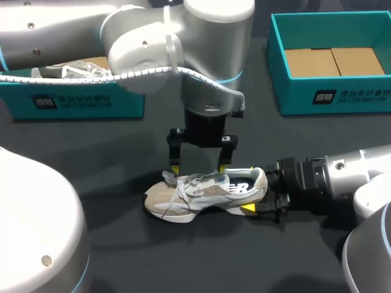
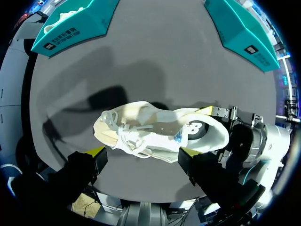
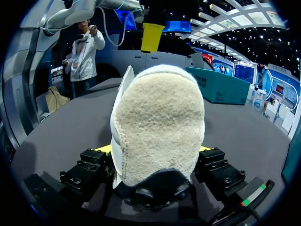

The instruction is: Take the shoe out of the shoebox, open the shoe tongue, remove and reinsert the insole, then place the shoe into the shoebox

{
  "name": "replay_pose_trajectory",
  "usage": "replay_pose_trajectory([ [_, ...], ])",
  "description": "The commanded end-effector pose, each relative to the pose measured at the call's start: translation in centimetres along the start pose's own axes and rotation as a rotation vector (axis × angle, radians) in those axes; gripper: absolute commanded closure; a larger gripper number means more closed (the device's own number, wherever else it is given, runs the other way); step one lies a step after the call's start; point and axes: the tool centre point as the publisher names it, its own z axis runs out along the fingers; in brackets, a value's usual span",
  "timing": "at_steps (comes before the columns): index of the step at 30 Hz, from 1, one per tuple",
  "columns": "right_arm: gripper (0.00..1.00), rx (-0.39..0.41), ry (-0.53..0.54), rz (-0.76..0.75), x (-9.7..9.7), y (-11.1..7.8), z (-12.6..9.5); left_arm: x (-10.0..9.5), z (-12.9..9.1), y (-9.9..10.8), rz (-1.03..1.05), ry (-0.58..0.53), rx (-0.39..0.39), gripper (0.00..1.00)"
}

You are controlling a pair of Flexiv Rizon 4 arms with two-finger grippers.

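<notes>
The first step looks done: the white and beige lace-up sneaker [image 1: 204,192] is out of its box and lies on its sole on the dark tabletop [image 1: 153,256], toe towards the left arm's side and heel towards the right. The open teal cardboard shoebox with a bare brown floor [image 1: 330,97] stands well apart at the far right, and a second teal shoebox [image 1: 79,104] at the far left holds another pale shoe. The laces lie bunched across the top of the sneaker and the tongue does not look pulled back, so I judge the tongue-opening step to be in hand. Taking out and refitting the insole and returning the sneaker to the box are left to do; the insole itself can be seen through the shoe's opening. The right gripper [image 3: 153,157] comes in low along the tabletop and is clamped on the sneaker's fuzzy heel, one finger on each side of it, bracing it in place. The left gripper [image 1: 199,169] points straight down over the laced middle of the sneaker with its yellow-tipped fingers spread wide and nothing between them. In its own wrist view the sneaker lies ahead of the fingers, lengthwise along the gap, and they do not seem to touch it
</notes>
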Motion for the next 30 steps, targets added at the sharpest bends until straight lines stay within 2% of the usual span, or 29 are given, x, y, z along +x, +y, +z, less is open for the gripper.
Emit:
replay_pose_trajectory([
  [1,1.0,0.005,-0.002,0.0,0.1,0.0,-0.1,3.6,0.7,-0.2,-0.01,-0.126,-0.015,0.0],
  [6,1.0,0.005,-0.002,0.0,0.1,0.0,-0.1,4.6,1.5,-0.2,-0.031,-0.18,-0.018,0.0],
  [18,1.0,0.005,-0.002,0.0,0.1,0.0,-0.1,5.0,3.5,0.7,-0.038,-0.265,-0.012,0.0],
  [30,1.0,0.005,-0.002,0.0,0.1,0.0,-0.1,5.1,5.6,0.5,-0.081,-0.381,-0.03,0.0],
])
